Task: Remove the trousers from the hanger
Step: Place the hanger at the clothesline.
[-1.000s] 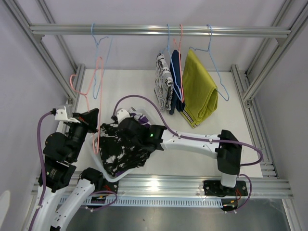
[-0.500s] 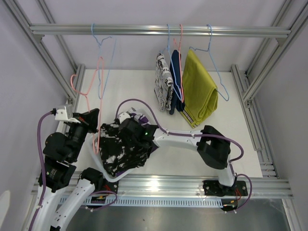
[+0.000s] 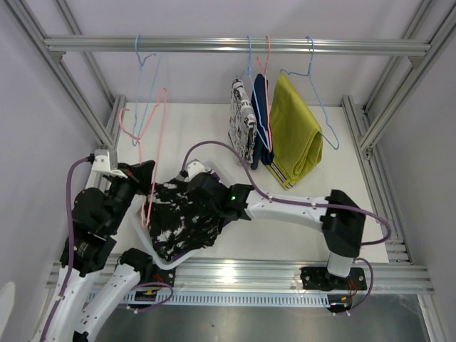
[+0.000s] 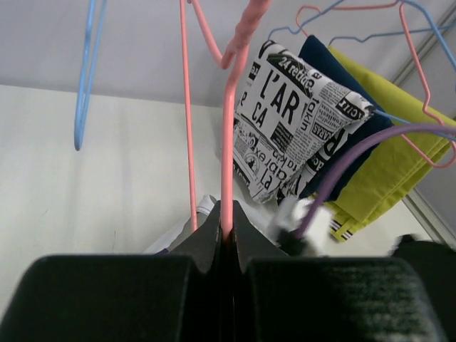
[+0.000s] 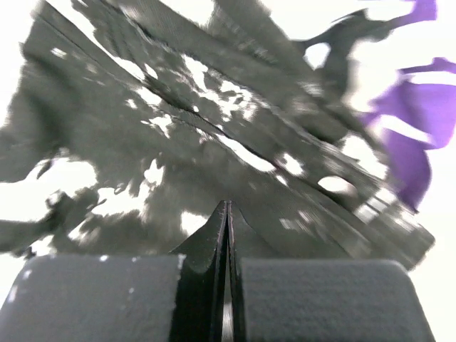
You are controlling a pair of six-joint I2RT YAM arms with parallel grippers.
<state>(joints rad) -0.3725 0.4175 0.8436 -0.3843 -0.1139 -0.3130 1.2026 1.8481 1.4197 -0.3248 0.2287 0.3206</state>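
Held: pink hanger [image 4: 228, 142], clamped in my left fingers [image 4: 208, 239], apparently to draw it free; black-and-white splotched trousers [image 3: 182, 221] lay beneath my right fingers [image 5: 204, 249], which were pressed together.

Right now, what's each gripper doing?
Left gripper: shut on the pink hanger.
Right gripper: shut, over the splotched trousers; grip on cloth cannot be told.

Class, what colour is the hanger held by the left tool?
Pink; the hanger shows best in the left wrist view.
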